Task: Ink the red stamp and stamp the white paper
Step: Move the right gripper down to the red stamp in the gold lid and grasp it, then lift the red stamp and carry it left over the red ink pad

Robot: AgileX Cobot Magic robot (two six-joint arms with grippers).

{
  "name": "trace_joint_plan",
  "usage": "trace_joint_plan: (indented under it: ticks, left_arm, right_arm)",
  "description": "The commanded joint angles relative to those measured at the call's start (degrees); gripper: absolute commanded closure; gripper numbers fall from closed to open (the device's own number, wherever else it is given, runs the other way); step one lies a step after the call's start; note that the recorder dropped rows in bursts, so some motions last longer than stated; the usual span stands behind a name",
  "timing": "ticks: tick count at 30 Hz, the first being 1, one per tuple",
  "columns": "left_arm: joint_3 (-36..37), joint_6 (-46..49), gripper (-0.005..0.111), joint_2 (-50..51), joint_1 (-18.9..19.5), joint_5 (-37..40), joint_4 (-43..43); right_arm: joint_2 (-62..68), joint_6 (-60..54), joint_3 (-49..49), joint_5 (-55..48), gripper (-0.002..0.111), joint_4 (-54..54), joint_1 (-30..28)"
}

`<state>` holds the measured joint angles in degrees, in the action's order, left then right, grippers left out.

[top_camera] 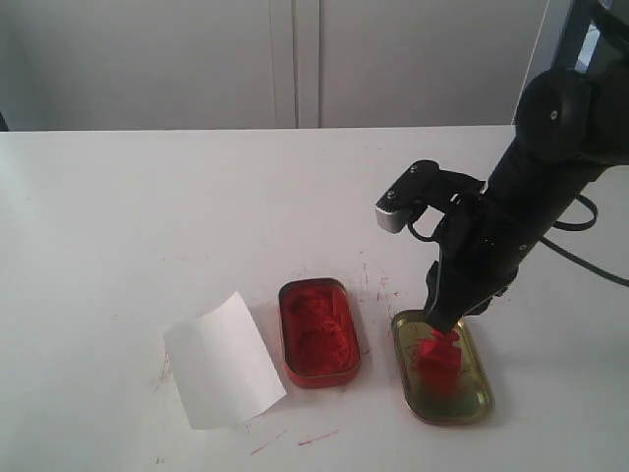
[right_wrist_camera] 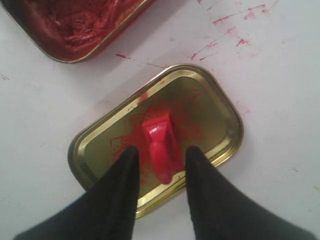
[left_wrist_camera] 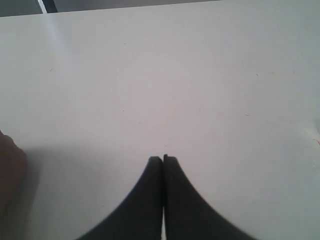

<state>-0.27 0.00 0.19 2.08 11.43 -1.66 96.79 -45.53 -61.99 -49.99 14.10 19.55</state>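
The red stamp [top_camera: 438, 350] [right_wrist_camera: 161, 142] stands base-down in the gold oblong lid [top_camera: 479, 405] [right_wrist_camera: 216, 116], on a smear of red ink. My right gripper [top_camera: 439, 321] [right_wrist_camera: 161, 150] hangs over it, open. One finger is on each side of the stem, with a gap on both sides. The white paper [top_camera: 222, 360] lies flat at the front left with its far edge curled up. The red tin of ink paste [top_camera: 319, 330] [right_wrist_camera: 75, 25] sits between paper and lid. My left gripper [left_wrist_camera: 163, 159] is shut over bare table and does not show in the exterior view.
Red ink streaks mark the white table [top_camera: 147, 216] around the tins, seen too as streaks [right_wrist_camera: 225, 30] in the right wrist view. The right arm [top_camera: 550, 167] reaches in from the back right. A white wall stands behind the table.
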Motion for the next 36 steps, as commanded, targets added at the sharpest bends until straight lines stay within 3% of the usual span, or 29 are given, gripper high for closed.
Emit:
trace_joint_plan:
  ticks: [1, 33, 36]
  left_arm:
    - [0.3, 0.0, 0.107, -0.2, 0.1, 0.1, -0.1]
    - [0.3, 0.0, 0.107, -0.2, 0.1, 0.1, -0.1]
    - [0.3, 0.0, 0.107, -0.2, 0.1, 0.1, -0.1]
  right_arm:
    - [1.5, -0.7, -0.2, 0.6, 0.076, -0.6, 0.1]
    - [8.0, -0.7, 0.1, 1.3, 0.077, -0.7, 0.1]
    - [8.0, -0.7, 0.1, 1.2, 0.081, -0.9, 0.1]
